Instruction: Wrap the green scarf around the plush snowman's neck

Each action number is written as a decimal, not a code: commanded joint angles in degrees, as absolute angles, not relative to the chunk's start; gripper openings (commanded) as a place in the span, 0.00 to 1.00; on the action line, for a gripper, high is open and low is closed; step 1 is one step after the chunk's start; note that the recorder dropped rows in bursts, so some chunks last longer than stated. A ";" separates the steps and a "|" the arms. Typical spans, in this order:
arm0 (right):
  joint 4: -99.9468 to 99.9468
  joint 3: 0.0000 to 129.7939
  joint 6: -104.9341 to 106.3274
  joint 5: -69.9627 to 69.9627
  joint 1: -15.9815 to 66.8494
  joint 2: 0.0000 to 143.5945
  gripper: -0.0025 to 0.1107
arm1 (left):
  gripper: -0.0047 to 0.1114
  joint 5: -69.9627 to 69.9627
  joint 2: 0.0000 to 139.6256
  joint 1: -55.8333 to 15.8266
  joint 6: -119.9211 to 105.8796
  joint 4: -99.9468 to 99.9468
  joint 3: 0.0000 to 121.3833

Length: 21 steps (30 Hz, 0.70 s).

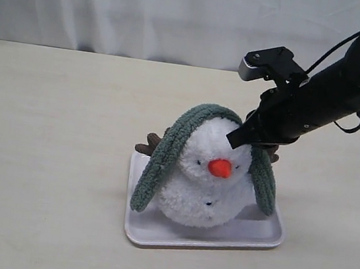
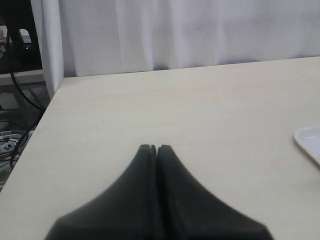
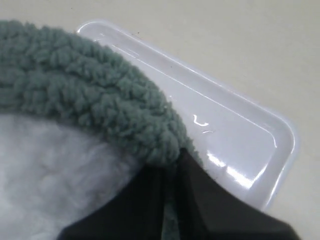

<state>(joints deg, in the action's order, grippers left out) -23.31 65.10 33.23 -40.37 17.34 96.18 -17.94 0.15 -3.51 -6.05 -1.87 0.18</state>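
The plush snowman (image 1: 208, 184) sits upright on a white tray (image 1: 154, 232), orange nose toward the camera. The green scarf (image 1: 168, 149) is draped over the top of its head, one end hanging down each side. My right gripper (image 1: 240, 139) is at the head's right side, shut on the scarf. In the right wrist view the scarf (image 3: 90, 95) runs over white fur (image 3: 55, 170) into the right gripper (image 3: 170, 162), green knit showing between its fingers. My left gripper (image 2: 153, 148) is shut with nothing in it, over bare table, outside the exterior view. The neck is hidden by fur.
Brown corduroy arms (image 1: 149, 145) stick out behind the snowman. The tray's rim (image 3: 280, 145) lies just beyond the right gripper. A tray corner (image 2: 309, 141) shows in the left wrist view. White curtain (image 1: 150, 11) backs the table; cables (image 2: 15, 100) hang past the table's edge.
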 commanded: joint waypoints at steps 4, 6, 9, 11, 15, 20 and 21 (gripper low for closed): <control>-23.51 68.18 32.10 -48.19 17.48 95.85 0.30 | 0.04 -17.40 0.00 -3.92 -6.14 -1.85 0.00; -23.06 68.58 32.10 -49.53 17.48 95.15 0.36 | 0.04 -17.40 0.00 -3.92 -6.14 -1.85 0.00; -22.59 68.58 31.54 -49.78 17.48 92.95 0.41 | 0.04 -17.40 0.00 -3.92 -6.14 -1.85 0.00; -22.03 68.58 30.84 -50.69 17.48 91.37 0.42 | 0.04 -17.40 0.00 -3.92 -6.14 -1.85 0.00; -20.47 68.58 30.29 -53.43 17.48 88.03 0.42 | 0.04 -17.40 0.00 -3.92 -6.14 -1.85 0.00; -20.47 68.58 29.19 -56.71 17.48 85.24 0.42 | 0.04 -17.40 0.00 -3.92 -6.14 -1.85 0.00; -20.31 68.12 29.19 -57.82 17.48 84.98 0.42 | 0.04 -17.40 0.00 -3.92 -6.14 -1.85 0.00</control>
